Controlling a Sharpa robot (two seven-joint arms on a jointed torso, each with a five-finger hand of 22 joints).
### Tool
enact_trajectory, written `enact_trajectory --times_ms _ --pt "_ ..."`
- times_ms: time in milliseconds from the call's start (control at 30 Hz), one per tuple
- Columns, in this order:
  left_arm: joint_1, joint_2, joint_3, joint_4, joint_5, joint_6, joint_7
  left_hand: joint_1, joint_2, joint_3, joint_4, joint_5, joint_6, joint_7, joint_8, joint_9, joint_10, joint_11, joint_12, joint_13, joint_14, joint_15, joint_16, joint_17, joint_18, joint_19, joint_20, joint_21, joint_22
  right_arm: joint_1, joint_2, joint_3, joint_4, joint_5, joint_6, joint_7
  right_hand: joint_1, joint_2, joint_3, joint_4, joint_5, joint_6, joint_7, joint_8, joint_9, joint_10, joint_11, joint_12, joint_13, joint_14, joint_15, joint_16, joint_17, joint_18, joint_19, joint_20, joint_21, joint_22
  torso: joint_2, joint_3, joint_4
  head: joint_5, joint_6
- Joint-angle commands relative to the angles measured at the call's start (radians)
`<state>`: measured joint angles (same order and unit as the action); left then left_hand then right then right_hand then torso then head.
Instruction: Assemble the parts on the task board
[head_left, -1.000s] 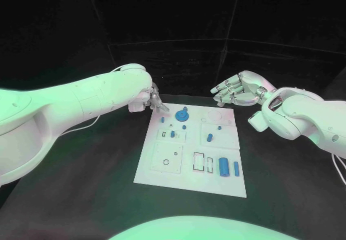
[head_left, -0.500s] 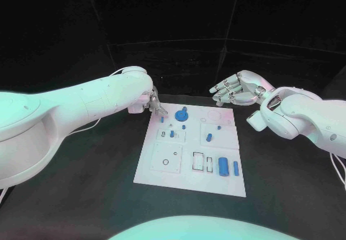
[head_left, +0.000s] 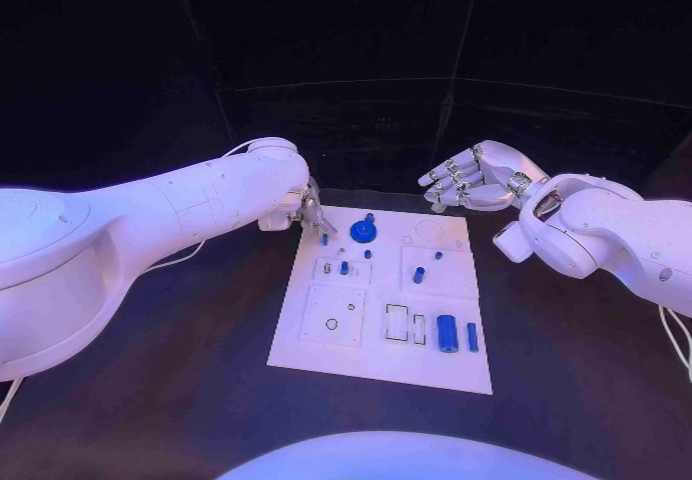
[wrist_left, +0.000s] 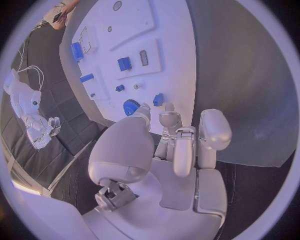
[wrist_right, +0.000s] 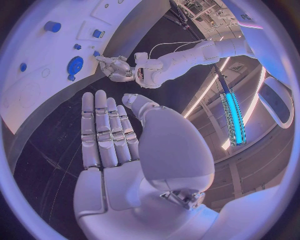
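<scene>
Currently the left hand is held at the far left corner of the board, its fingers drawn together and pointed down at a small blue part by that corner. Whether the part is already pinched cannot be told; the fingertips are seen just beside it, perhaps touching. Nearby on the board a round blue disc with a knob is seen, then several small blue pegs, and nearer the robot a blue cylinder and a slim blue bar beside rectangular recesses.

The right hand is held above the table beyond the far right corner of the board, fingers extended side by side and apart from the thumb, nothing in it.

The step in hand is judged to be the picking of the corner part. It should be taken between the fingertips from above, squarely, and lifted straight so that the disc beside it is not knocked. A slip at the board edge is to be guarded against, since the part lies close to it.
</scene>
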<state>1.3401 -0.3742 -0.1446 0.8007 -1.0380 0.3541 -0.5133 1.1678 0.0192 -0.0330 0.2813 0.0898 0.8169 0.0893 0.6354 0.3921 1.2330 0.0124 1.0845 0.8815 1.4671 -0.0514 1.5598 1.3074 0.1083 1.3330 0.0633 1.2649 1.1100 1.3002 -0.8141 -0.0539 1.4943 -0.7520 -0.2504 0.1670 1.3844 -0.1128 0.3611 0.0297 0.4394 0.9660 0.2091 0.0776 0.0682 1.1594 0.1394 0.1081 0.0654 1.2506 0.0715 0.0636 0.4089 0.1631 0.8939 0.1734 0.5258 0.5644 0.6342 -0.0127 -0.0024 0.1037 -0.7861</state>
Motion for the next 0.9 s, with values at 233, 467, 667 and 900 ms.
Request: enact_trajectory --times_ms 233,467,667,900 --pt "-0.005 0.006 0.001 -0.005 -0.008 -0.017 0.024 0.032 0.010 -0.001 -0.006 0.005 0.015 -0.003 -0.003 -0.008 0.014 -0.001 0.010 0.004 0.102 0.000 0.008 0.256 -0.010 0.012 -0.003 0.009 0.009 0.002 0.002 0.001 0.001 -0.001 0.005 0.011 -0.010 0.001 0.000 -0.005 -0.002 0.000 0.002 0.004 0.000 -0.005 -0.002 0.005 -0.001 0.001 0.003 0.000 -0.001 0.015 -0.005 0.000 -0.004 -0.001 0.000 0.0005 -0.0008 -0.001 -0.001" --pt "-0.009 0.010 0.001 -0.008 -0.008 -0.028 0.028 0.040 0.013 0.000 -0.008 0.005 0.019 -0.003 -0.003 -0.010 0.015 -0.002 0.010 0.004 0.102 -0.001 0.008 0.256 -0.011 0.013 -0.003 0.010 0.012 0.002 0.003 0.001 0.001 -0.001 0.006 0.011 -0.010 0.001 0.000 -0.005 -0.002 0.000 0.002 0.004 0.000 -0.005 -0.002 0.005 -0.001 0.001 0.003 0.000 -0.001 0.015 -0.005 0.000 -0.004 -0.001 0.000 0.0008 -0.0001 -0.004 -0.002" --pt "-0.010 0.012 0.001 -0.011 -0.003 -0.034 0.030 0.051 0.020 0.002 -0.011 0.005 0.023 -0.004 -0.004 -0.013 0.017 -0.003 0.011 0.004 0.102 -0.001 0.008 0.257 -0.011 0.014 -0.004 0.012 0.014 0.002 0.003 0.001 0.001 -0.001 0.006 0.011 -0.010 0.001 0.000 -0.005 -0.002 0.000 0.002 0.004 0.000 -0.005 -0.002 0.005 -0.001 0.001 0.003 0.000 -0.001 0.015 -0.005 0.000 -0.004 -0.001 0.000 0.0005 0.0001 -0.005 -0.001" --pt "-0.013 0.016 0.001 -0.017 -0.001 -0.019 0.029 0.063 0.024 0.005 -0.017 0.005 0.028 -0.005 -0.004 -0.017 0.019 -0.004 0.011 0.004 0.102 -0.002 0.009 0.258 -0.012 0.015 -0.005 0.014 0.018 0.002 0.004 0.001 0.001 -0.001 0.007 0.012 -0.010 0.001 0.000 -0.005 -0.002 0.000 0.002 0.004 0.000 -0.005 -0.002 0.005 -0.001 0.001 0.003 0.000 -0.001 0.015 -0.005 0.000 -0.004 -0.001 0.000 0.0005 0.0004 -0.003 -0.004"
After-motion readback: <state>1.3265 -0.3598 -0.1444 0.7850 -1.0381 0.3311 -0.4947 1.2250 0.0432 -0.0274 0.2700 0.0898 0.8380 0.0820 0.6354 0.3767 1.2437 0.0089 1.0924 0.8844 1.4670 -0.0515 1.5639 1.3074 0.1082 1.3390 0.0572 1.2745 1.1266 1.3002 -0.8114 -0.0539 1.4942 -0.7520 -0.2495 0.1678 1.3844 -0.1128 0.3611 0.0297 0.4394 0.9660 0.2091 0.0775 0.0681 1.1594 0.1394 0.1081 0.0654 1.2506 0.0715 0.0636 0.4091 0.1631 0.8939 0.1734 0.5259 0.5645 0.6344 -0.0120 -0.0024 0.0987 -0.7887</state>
